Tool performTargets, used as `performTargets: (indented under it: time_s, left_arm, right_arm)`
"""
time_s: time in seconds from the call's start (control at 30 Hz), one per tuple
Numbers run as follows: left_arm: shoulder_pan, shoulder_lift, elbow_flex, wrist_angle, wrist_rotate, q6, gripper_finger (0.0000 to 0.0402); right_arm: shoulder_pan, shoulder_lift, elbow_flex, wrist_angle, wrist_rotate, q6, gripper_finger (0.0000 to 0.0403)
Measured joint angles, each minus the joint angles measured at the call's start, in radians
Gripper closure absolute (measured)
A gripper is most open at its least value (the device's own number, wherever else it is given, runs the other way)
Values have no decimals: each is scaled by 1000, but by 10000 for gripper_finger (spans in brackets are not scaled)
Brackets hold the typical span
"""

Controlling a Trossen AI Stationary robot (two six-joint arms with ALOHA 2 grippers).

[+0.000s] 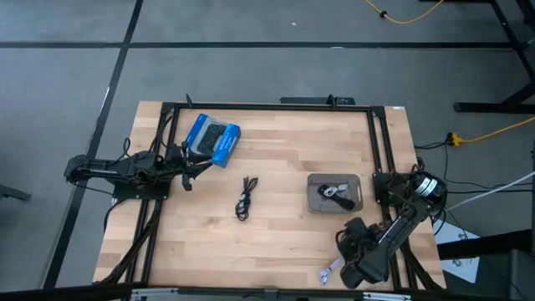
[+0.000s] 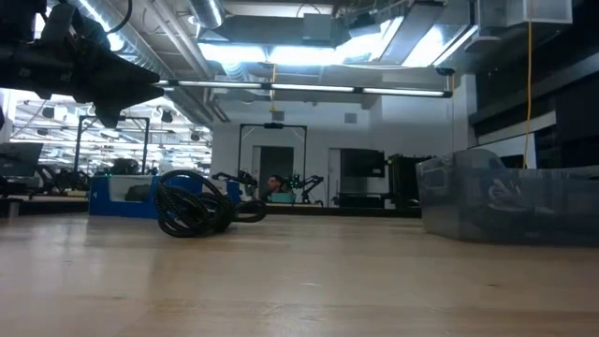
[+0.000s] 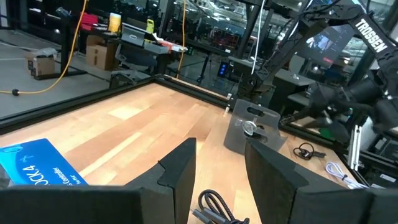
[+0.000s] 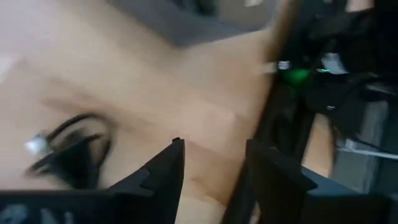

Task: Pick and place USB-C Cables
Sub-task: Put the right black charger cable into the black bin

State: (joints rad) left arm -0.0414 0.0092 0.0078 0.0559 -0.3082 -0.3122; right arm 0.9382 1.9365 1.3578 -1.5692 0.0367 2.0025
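**Cables scattered around the tray, both claws spread**

The counter (image 1: 276,209) is pale wood plank with a dark metal frame along its edges. The landmark is the clear grey rectangular tray (image 1: 355,197), shallow and translucent; from table height it shows as a hazy box (image 2: 510,201) with its contents only dimly visible through the wall.

Inside the tray lies a cable bundle (image 1: 334,193) that mixes dark and light strands; how many cables are in it cannot be made out. To the left of the tray, well apart from it, a thin black cable (image 1: 246,198) lies loosely coiled on bare wood; at table height it is a glossy black loop (image 2: 195,205). Nearer the front edge than the tray, a small white cable (image 1: 329,270) lies just beside the right arm. The left wrist view also shows a small black coil (image 3: 303,150) and a white one (image 3: 339,170) to the right of the tray.

Far left of the tray sits a blue-and-black package (image 1: 212,139), flat and rectangular.

The left claw (image 1: 189,171) is near that package, its two dark, blocky fingers spread and holding nothing. The right claw (image 4: 211,174) is in front of the tray, fingers apart too, nothing between them; a black cable (image 4: 71,152) lies blurred on the wood beside it, and its shape is hard to read.
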Motion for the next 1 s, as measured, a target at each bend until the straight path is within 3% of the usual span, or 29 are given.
performTargets:
  time_s: [0.1, 0.37, 0.57, 0.77, 1.0]
  left_arm:
    - [0, 0, 0, 1, -13, 2, 271]
    - [0, 0, 0, 5, -48, 8, 271]
    - [0, 0, 0, 5, -49, 8, 271]
    - [0, 0, 0, 5, -49, 8, 271]
    - [0, 0, 0, 5, -48, 8, 271]
  right_arm:
    - [0, -26, -59, 6, -60, 5, 239]
    - [0, -219, -227, 71, -65, 75, 249]
    - [0, -368, -336, 386, -65, 87, 250]
    - [0, -355, -404, 840, -64, 95, 250]
    - [0, -251, -402, 880, -103, 91, 250]
